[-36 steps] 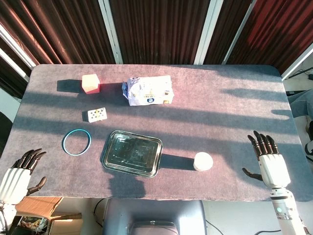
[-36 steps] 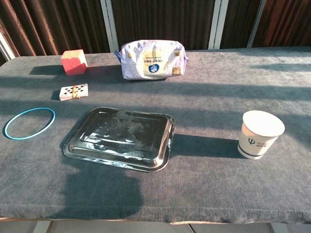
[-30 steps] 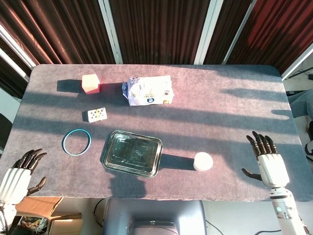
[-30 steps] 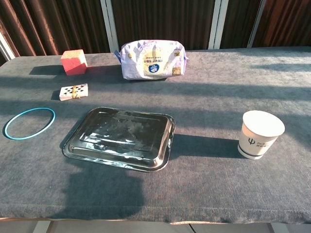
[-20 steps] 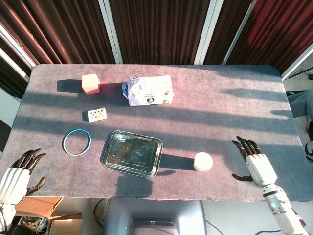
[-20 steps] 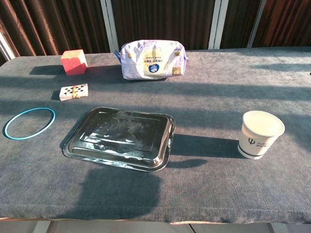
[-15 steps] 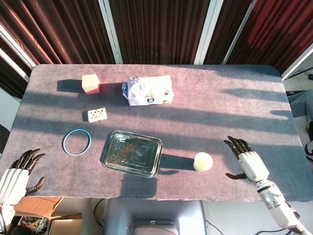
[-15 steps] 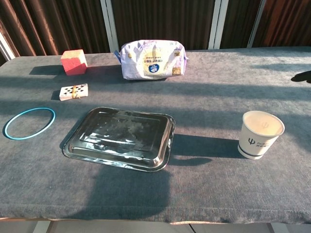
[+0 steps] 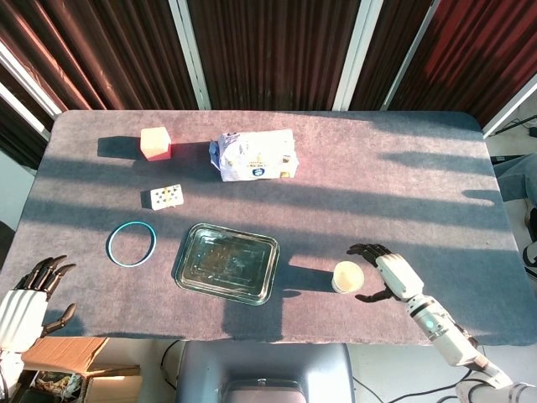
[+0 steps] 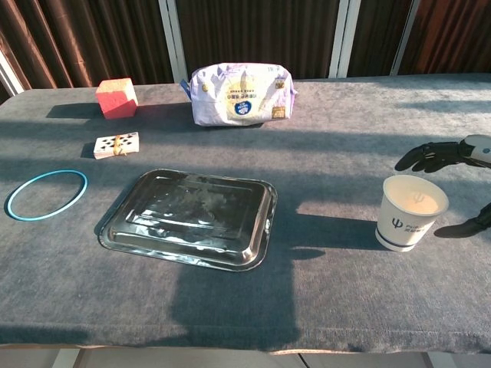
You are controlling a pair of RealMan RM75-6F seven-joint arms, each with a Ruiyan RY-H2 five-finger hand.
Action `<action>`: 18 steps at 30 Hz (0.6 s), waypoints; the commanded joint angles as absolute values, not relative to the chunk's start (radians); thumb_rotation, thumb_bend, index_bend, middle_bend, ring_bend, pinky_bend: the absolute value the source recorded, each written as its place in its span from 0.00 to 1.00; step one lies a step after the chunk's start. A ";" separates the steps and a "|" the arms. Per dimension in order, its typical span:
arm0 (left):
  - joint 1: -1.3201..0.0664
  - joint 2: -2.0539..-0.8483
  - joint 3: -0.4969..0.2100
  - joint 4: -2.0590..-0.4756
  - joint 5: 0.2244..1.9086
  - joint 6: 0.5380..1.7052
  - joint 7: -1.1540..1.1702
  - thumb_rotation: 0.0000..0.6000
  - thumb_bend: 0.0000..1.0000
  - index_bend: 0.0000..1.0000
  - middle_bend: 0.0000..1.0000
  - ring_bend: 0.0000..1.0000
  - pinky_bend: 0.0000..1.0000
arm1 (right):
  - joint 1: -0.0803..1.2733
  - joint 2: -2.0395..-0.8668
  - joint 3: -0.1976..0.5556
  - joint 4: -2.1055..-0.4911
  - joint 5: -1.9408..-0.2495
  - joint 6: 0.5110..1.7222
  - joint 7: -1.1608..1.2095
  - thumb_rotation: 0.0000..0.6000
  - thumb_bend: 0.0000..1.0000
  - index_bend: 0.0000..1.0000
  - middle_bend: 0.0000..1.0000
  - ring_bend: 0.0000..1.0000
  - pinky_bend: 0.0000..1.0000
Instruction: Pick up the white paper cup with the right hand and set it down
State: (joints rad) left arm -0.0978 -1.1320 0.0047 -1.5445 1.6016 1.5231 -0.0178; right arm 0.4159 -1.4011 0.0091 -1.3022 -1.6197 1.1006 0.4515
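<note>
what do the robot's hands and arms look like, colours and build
Both hands have a white palm shell and dark, near-black fingers: right hand, left hand. The right forearm is a slim white segmented tube. Dark cables can be made out near the right arm's base.

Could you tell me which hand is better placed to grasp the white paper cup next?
The right hand: it is open beside the white paper cup, fingers spread toward it. The left hand sits at the table's near left corner.
</note>
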 commanded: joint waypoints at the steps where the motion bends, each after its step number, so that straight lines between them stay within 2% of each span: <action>1: -0.097 -1.131 0.004 -1.544 1.601 1.524 -0.020 1.00 0.30 0.22 0.11 0.10 0.29 | 0.424 -1.419 0.007 -1.287 -1.618 1.099 0.456 1.00 0.17 0.42 0.34 0.28 0.33; 7: -0.097 -1.130 0.004 -1.544 1.602 1.524 -0.023 1.00 0.29 0.22 0.11 0.10 0.29 | 0.427 -1.468 0.011 -1.243 -1.609 1.123 0.444 1.00 0.17 0.55 0.43 0.39 0.45; 11: -0.097 -1.129 0.004 -1.544 1.602 1.524 -0.025 1.00 0.30 0.22 0.11 0.10 0.29 | 0.417 -1.501 0.020 -1.208 -1.611 1.174 0.437 1.00 0.21 0.64 0.49 0.47 0.53; 15: -0.097 -1.129 0.003 -1.544 1.599 1.522 -0.025 1.00 0.30 0.22 0.11 0.10 0.29 | 0.401 -1.513 0.030 -1.191 -1.627 1.253 0.404 1.00 0.22 0.65 0.50 0.47 0.54; 18: -0.097 -1.129 0.003 -1.545 1.598 1.520 -0.024 1.00 0.29 0.22 0.11 0.10 0.29 | 0.382 -1.510 0.039 -1.193 -1.650 1.332 0.284 1.00 0.22 0.65 0.50 0.47 0.54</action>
